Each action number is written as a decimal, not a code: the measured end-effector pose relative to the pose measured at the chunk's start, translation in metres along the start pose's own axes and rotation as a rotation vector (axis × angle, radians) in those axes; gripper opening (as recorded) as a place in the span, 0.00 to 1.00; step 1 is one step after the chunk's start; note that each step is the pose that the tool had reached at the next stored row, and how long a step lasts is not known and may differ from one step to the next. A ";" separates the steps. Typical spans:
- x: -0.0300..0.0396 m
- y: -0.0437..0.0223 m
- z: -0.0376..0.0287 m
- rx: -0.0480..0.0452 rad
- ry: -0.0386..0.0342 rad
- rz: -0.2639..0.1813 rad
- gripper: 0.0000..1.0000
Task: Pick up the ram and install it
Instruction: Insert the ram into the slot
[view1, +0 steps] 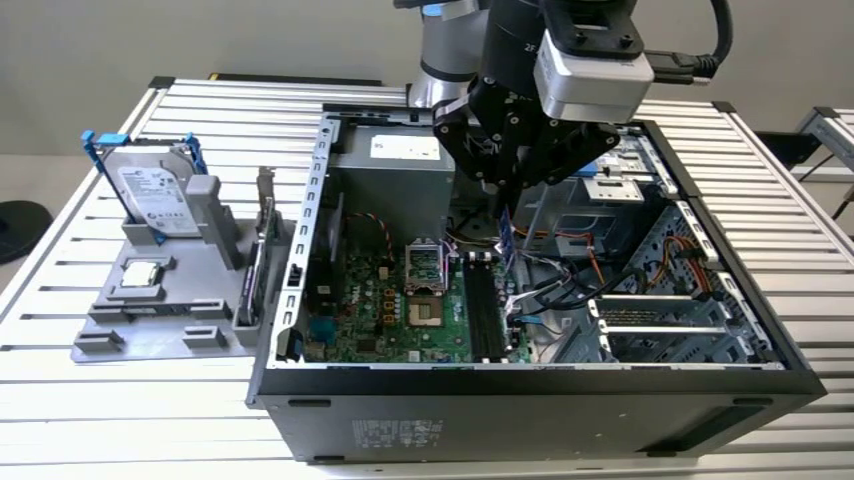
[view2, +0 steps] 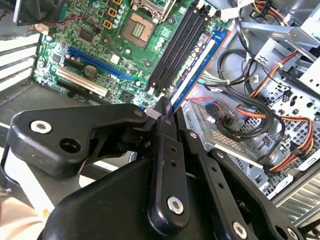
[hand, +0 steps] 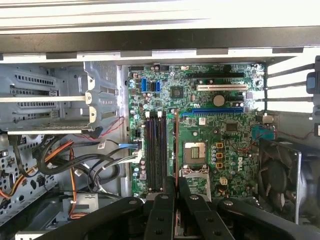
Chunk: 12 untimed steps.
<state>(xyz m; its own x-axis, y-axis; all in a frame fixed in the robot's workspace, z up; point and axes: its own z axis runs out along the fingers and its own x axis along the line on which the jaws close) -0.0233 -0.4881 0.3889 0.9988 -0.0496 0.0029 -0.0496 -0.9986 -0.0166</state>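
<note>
The ram (view2: 200, 59) is a long blue stick with a row of chips. My gripper (view2: 164, 111) is shut on the middle of it, above the motherboard (view2: 90, 35) inside the open computer case (view1: 534, 385). In the exterior view the ram (view1: 507, 240) hangs below the gripper (view1: 505, 212), just over the far end of the black memory slots (view1: 483, 310). In the first wrist view the ram (hand: 175, 145) shows edge-on as a thin line. It runs parallel to the slots (hand: 155, 150) and rises from the gripper (hand: 175, 184).
Loose orange, black and white cables (view1: 601, 280) lie beside the slots on the exterior view's right. The processor socket (hand: 195, 152) and a fan (hand: 280, 172) sit on the other side. A grey fixture (view1: 160, 320) left of the case carries a hard drive (view1: 154, 195) and an upright card (view1: 263, 245).
</note>
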 end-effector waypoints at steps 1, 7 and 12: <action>0.0000 0.0000 0.0000 -0.0001 0.0000 0.000 0.00; -0.0001 0.0001 0.0001 -0.0001 0.0002 0.000 0.00; -0.0001 0.0001 0.0019 -0.0002 0.0002 0.000 0.00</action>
<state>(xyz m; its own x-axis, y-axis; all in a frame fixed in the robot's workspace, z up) -0.0233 -0.4882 0.3871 0.9988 -0.0497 0.0031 -0.0497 -0.9986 -0.0164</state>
